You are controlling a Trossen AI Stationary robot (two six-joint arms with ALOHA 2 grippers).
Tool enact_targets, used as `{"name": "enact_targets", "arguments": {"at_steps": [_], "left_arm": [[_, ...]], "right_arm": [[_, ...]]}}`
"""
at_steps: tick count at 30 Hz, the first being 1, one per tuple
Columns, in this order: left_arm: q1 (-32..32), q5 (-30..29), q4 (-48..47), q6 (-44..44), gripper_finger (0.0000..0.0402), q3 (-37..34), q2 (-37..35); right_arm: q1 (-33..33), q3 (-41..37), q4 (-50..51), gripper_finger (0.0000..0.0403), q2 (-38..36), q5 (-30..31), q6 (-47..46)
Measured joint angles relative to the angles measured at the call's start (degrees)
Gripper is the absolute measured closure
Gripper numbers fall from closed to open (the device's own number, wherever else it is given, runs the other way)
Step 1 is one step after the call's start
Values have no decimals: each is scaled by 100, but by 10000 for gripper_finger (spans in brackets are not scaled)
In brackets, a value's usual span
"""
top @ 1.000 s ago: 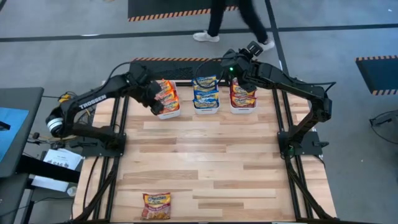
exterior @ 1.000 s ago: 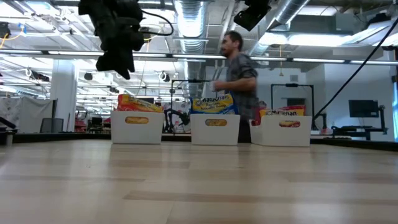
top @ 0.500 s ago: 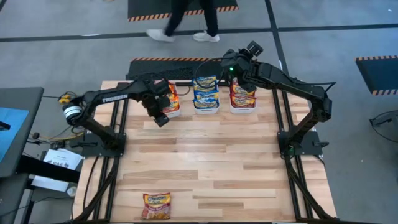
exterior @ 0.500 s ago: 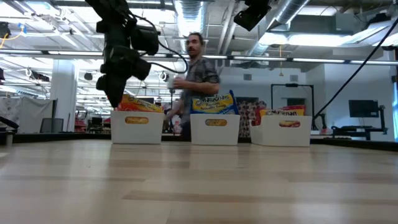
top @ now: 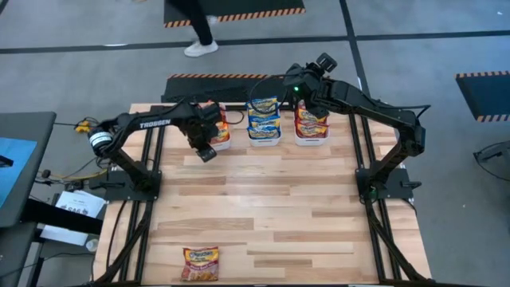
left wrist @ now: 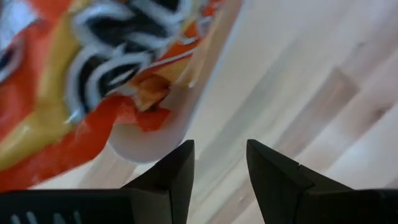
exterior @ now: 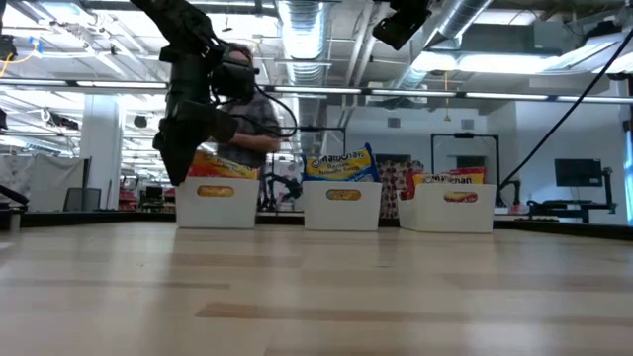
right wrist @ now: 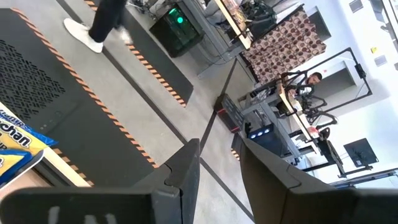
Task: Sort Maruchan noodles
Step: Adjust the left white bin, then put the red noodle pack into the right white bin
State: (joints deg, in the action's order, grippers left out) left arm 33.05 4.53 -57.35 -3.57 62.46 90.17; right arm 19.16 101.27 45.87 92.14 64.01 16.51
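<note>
Three white bins stand in a row at the table's far edge. The left bin [top: 217, 137] holds orange Maruchan noodles [left wrist: 68, 74], the middle bin [top: 264, 131] blue-and-yellow packets, and the right bin [top: 311, 135] dark red ones. One more packet [top: 201, 264] lies flat near the table's front edge. My left gripper [left wrist: 221, 165] points down just in front of the left bin's near corner [left wrist: 146, 140], open and empty. My right gripper [top: 299, 80] hangs high above the far edge by the right bin, open with nothing between its fingers [right wrist: 219, 168].
A person [exterior: 242, 109] walks on the floor behind the table. The wooden tabletop [top: 271, 199] stretches between the bins and the lone packet. A black mat with striped edging [top: 227, 84] lies just beyond the far edge.
My left gripper has come down from over the left bin toward the table's near edge and tipped to point straight down. It now hangs just in front of that bin. Its fingers have stayed open. The person behind the table has walked toward the left.
</note>
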Motion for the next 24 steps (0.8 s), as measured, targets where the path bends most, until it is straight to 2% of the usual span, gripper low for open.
{"name": "enact_targets", "arguments": {"at_steps": [9,15,20,24], "left_arm": [[459,-269,54,137,262,0,-6],[563,-319,-546,185,262,0,-82],[428,-145,-835,118,262,0,-588],[244,280,-959,-237,262,0,-1232]], "right_arm": [[0,0,0,264,0,0,-2],[0,0,0,264,0,-2,-5],[-7,0,-1,264,0,-4,-7],[-101,0,-2,264,0,-4,-15]]}}
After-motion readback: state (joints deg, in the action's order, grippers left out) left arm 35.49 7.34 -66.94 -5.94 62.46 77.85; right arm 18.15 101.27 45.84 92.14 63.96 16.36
